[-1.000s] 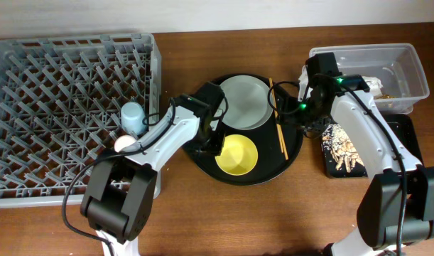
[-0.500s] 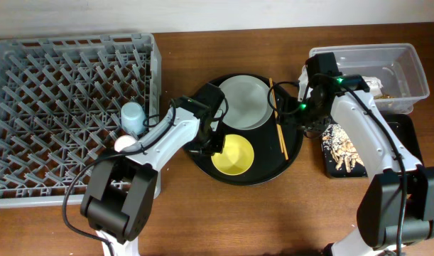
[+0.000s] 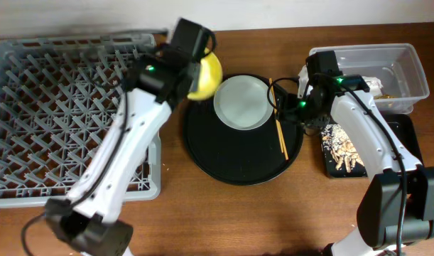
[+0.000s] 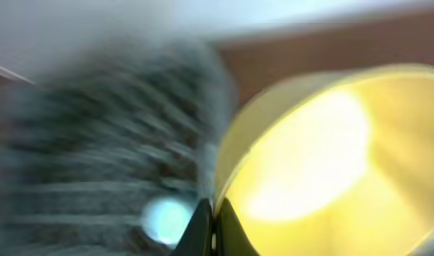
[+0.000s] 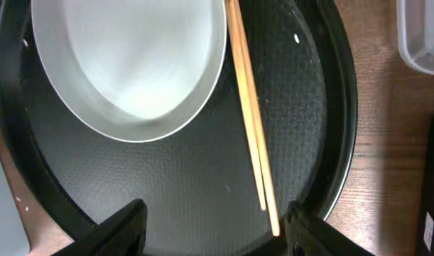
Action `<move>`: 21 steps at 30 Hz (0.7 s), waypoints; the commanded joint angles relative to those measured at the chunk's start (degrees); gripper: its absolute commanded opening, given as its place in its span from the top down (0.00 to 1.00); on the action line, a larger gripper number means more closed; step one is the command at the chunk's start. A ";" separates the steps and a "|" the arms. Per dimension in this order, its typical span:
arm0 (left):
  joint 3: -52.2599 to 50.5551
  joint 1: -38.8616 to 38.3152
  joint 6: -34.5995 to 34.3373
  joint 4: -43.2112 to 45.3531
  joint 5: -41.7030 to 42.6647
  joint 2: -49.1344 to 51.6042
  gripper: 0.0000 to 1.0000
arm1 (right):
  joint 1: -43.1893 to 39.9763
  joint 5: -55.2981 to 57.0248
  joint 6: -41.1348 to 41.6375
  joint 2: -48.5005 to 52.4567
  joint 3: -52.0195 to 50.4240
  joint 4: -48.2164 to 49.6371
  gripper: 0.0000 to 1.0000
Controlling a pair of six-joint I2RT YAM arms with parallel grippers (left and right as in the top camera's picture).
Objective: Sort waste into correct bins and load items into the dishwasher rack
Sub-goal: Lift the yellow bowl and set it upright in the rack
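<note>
Jaws of the left gripper (image 4: 211,219) are pinching the rim of the yellow bowl (image 3: 207,75), tilted in the air just right of the dishwasher rack (image 3: 67,107), while the right gripper (image 5: 215,227) is hovering wide open above the chopsticks (image 5: 251,121), which are lying crosswise to its closing line.

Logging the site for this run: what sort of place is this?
Probably a tabletop dish-clearing test station rather than a real kitchen: a grey dishwasher rack sits on a wooden table beside a round black tray holding a plate and chopsticks.
</note>
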 commanded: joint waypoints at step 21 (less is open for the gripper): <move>-0.04 12.11 16.33 24.59 -43.19 23.93 1.00 | 0.24 0.37 -0.39 -0.76 0.74 2.12 0.32</move>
